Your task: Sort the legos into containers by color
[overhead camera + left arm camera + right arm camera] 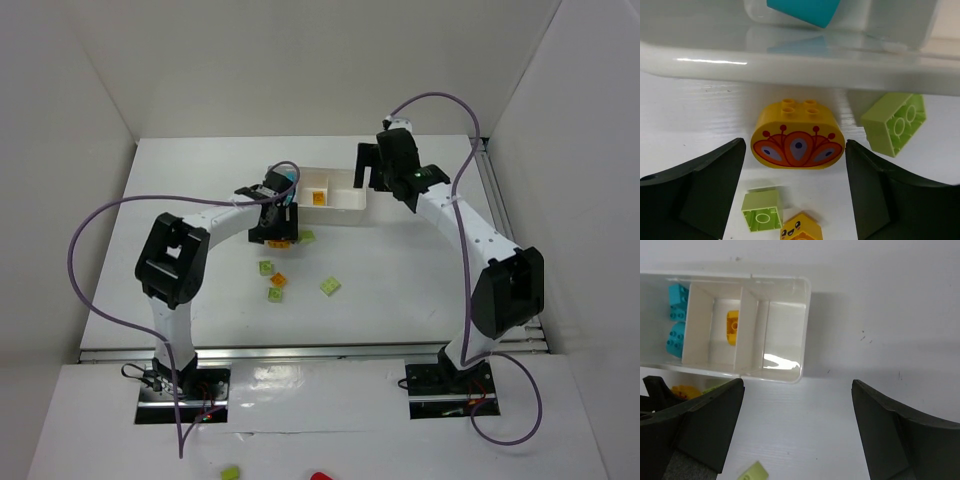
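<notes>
Near the middle of the table [420,270], the left gripper [795,170] stood with jaws released either side of the orange-yellow lego [798,140], which lay close by, perhaps touching, the near wall of the tray [790,65]. It needed to close squarely on the rounded ends, sparing the green lego [894,122] beside it. The right gripper [797,440] hung unclenched by the tray's right end.

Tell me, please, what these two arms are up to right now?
They are sorting by colour into a white divided tray. The left gripper is open, its fingers either side of a yellow patterned brick on the table beside the tray. The right gripper hangs open and empty near the tray's right end. Cyan bricks and a yellow brick sit in separate compartments; green bricks lie loose.
</notes>
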`<move>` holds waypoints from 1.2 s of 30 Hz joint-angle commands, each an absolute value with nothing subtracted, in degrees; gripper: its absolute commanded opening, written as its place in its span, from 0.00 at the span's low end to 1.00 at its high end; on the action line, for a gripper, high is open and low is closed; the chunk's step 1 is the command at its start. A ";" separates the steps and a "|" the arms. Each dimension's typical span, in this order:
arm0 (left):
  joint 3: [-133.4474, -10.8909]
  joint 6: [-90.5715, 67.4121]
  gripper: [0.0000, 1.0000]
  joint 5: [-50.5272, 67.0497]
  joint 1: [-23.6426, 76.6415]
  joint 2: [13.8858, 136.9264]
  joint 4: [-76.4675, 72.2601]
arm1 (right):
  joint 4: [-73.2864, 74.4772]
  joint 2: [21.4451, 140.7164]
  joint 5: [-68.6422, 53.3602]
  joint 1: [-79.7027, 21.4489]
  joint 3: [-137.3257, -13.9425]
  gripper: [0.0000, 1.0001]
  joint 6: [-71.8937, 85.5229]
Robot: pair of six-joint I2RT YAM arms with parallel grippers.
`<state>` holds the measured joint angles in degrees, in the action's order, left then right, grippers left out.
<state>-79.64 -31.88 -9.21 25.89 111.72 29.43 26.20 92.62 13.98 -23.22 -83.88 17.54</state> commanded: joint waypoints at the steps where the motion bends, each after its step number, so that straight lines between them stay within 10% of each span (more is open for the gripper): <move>1: -81.91 -33.93 0.90 -14.06 26.54 112.24 29.00 | 26.72 90.09 14.68 -23.38 -81.92 0.95 18.37; 15: -80.69 -31.82 0.55 -11.96 26.54 107.06 27.86 | 28.30 89.47 15.82 -24.43 -80.77 0.91 18.37; 24: -86.02 -30.06 0.53 -5.89 27.16 99.67 33.04 | 28.30 89.47 16.35 -24.43 -81.39 0.91 18.37; 36: -114.41 -27.95 0.60 -4.48 27.69 121.27 35.24 | 33.92 84.03 19.16 -24.43 -80.34 0.91 19.42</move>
<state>-110.08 -29.85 -5.19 27.53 115.90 33.43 31.38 88.99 17.02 -24.01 -80.95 18.44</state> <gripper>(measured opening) 0.718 0.916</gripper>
